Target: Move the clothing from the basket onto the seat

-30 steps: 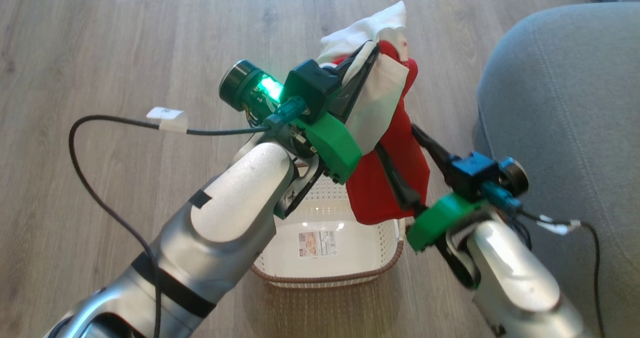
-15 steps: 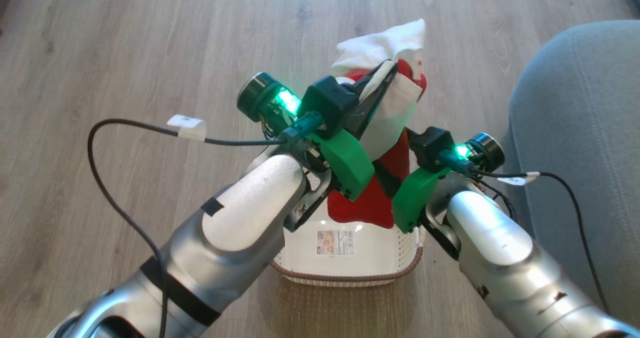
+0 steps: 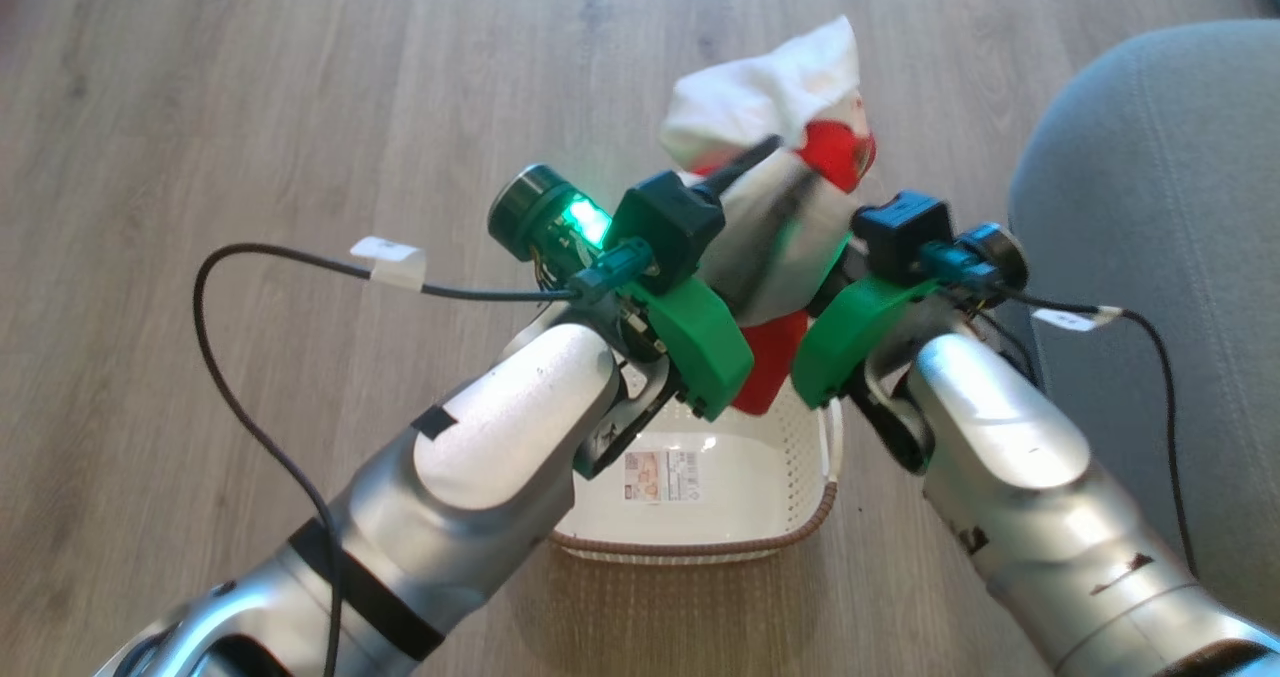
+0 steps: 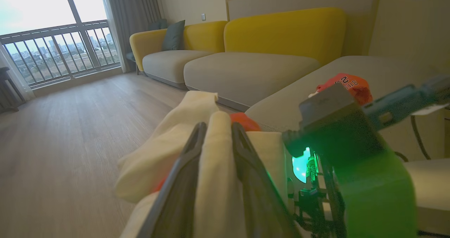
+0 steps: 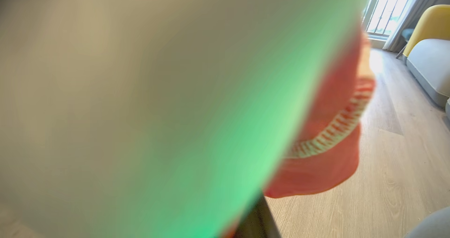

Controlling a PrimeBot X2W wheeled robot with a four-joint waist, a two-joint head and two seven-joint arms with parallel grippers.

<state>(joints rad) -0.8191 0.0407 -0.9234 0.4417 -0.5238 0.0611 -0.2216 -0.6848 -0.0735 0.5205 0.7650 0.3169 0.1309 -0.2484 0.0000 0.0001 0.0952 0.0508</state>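
You had the clothing (image 3: 770, 117) up clear of the basket (image 3: 690, 549), which sat on the floor at 6 o'clock of the bundle in the head view. Your left gripper (image 4: 216, 129) was opening around a fold of white fabric, one finger on each side. Your right gripper (image 3: 835, 257) had its fingers together and buried in the cloth from the 4 o'clock side. I judged that a grip on the same bundle. The bundle hung with its long axis running roughly 1 to 7 o'clock, red tail lowest. The seat (image 3: 1150, 207) lay at 3 o'clock of the bundle, well apart, beyond your right arm, the nearer one. The carry would have to go that way.
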